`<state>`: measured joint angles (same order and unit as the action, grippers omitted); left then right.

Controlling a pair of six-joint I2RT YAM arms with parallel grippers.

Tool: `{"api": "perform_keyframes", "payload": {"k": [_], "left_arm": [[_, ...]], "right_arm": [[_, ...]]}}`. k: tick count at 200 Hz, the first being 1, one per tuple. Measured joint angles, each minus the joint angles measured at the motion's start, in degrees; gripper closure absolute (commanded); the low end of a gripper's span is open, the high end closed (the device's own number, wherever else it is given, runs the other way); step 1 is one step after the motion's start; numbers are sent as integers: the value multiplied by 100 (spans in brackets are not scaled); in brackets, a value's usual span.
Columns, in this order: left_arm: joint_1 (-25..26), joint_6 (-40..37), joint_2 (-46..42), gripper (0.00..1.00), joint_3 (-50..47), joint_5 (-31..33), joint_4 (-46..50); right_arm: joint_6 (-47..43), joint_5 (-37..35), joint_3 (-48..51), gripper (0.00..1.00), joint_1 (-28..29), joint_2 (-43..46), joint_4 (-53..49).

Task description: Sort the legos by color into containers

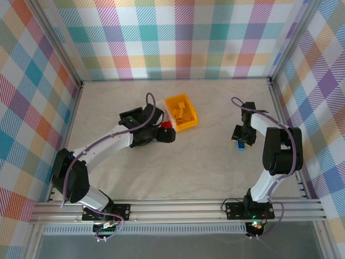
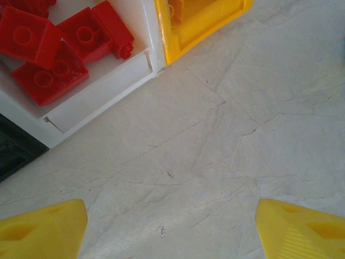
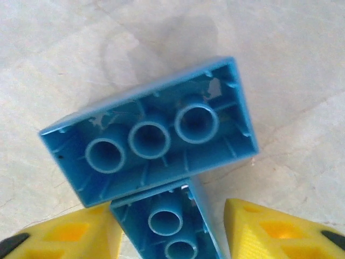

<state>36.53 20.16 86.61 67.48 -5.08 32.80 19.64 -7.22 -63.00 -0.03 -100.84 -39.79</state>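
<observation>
Overhead, your left arm reaches to the middle of the bench (image 1: 215, 172). Your left claw (image 2: 172, 229) points down, its yellow fingertips (image 2: 40, 229) standing wide apart with nothing between them but bare bench.

In its wrist view the white bin (image 2: 102, 91) sits at eleven o'clock and holds several red bricks (image 2: 46, 78). A corner of the black bin (image 2: 13, 151) shows at nine o'clock, its inside hidden. The yellow bin (image 2: 215, 21) sits at twelve o'clock, touching the white one. From above, that bin holds a heap of yellow bricks (image 1: 183, 114). Red and yellow therefore look largely sorted.

At three o'clock from the bins, well apart from them, your right claw (image 3: 172, 234) hangs over two light blue bricks with their hollow undersides up. The larger blue brick (image 3: 148, 137) lies at the claw's twelve o'clock. The smaller blue brick (image 3: 167, 226) sits between the fingertips, touching the larger one. The claw is not clamped on it, only around it.

By this, blue is what is left, and both bricks have yet to reach a bin, probably the black one.
</observation>
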Motion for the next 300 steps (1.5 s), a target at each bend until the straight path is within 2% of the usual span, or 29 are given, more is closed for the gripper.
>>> {"api": "perform_keyframes", "payload": {"k": [40,67,98,128,152,176,205,237,257,300], "left_arm": [[-35,2,-173,18,-179,2,2],[-79,2,-317,18,-254,7,4],[-166,4,-684,17,-363,70,17],[-542,26,-1537,17,-603,315,164],[-785,26,-2433,16,-756,723,378],[-820,26,-3228,16,-892,1084,605],[-863,20,-3764,15,-931,1429,914],[-966,-2,-3912,14,-1003,1587,1154],[-1047,-22,-3912,14,-1054,1593,1263],[-1202,-26,-3904,14,-1198,1497,1272]], "right_arm": [[4,175,177,65,68,166,79],[107,275,225,65,372,566,55],[396,492,-57,65,1349,855,-66],[699,761,-1102,65,2566,758,-142],[833,1141,-2529,65,3379,55,28],[870,1587,-3849,65,3908,-1023,192],[870,1967,-5353,65,4264,-2439,155],[905,2256,-6728,63,4452,-3635,-61],[1016,2367,-7291,46,4487,-4059,-177],[992,2490,-7449,40,4485,-4148,-216]]}}
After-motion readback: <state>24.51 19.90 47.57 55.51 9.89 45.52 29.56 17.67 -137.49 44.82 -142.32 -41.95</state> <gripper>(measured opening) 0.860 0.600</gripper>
